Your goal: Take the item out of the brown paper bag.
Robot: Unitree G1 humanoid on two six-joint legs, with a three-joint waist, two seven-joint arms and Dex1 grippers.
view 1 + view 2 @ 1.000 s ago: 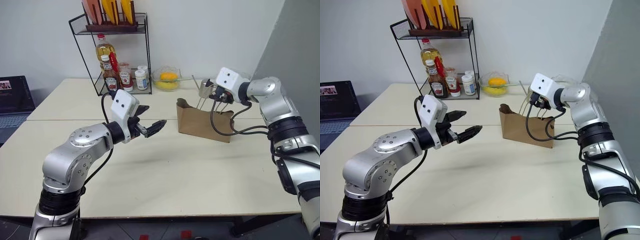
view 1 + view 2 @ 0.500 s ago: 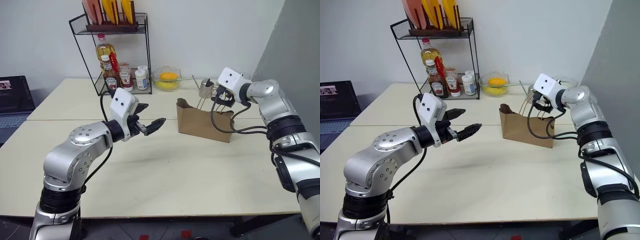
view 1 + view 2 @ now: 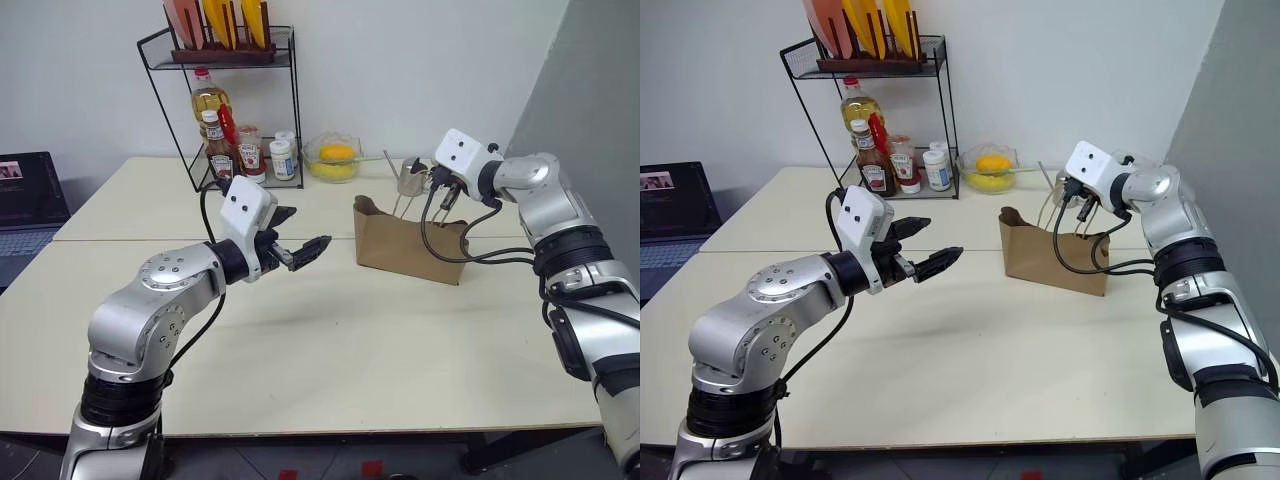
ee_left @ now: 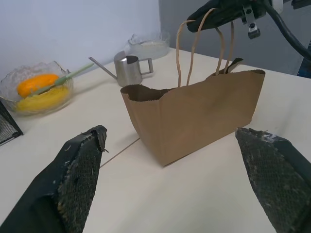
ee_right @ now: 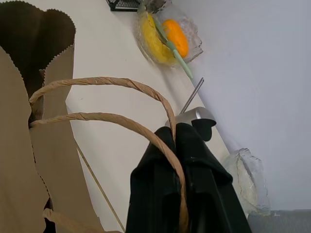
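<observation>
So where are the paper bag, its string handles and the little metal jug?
brown paper bag (image 4: pixel 194 116), left wrist view, front wall.
twine handles (image 5: pixel 97 81), right wrist view, upper loop.
metal jug (image 4: pixel 127 69), left wrist view, its side.

Pale cream surface (image 3: pixel 330 350), seam across its middle. Plain white wall (image 3: pixel 420 70) behind; grey panel (image 3: pixel 590 90) at right. Black wire rack (image 3: pixel 225 100) against wall. Even indoor light.
</observation>
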